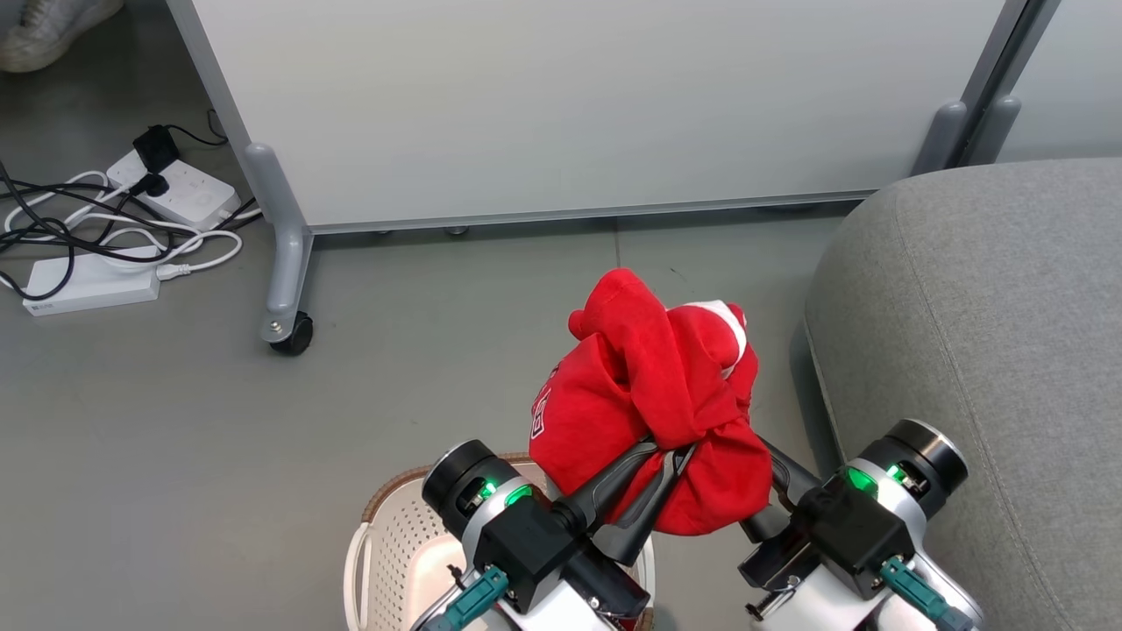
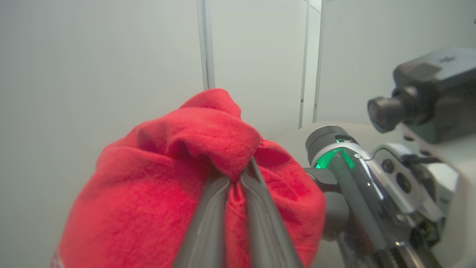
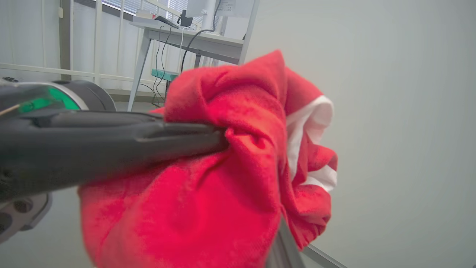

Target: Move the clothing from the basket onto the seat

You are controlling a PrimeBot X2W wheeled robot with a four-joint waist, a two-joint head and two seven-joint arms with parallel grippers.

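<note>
Presently the bunched bright red fabric garment (image 1: 649,394) hangs above the cream-white perforated plastic basket (image 1: 399,552), left fingers (image 1: 614,482) clenched on a fold, evidently for carrying to the grey upholstered seat (image 1: 982,307) alongside; right fingers (image 1: 784,473) sit buried in cloth, gripping it.
</note>
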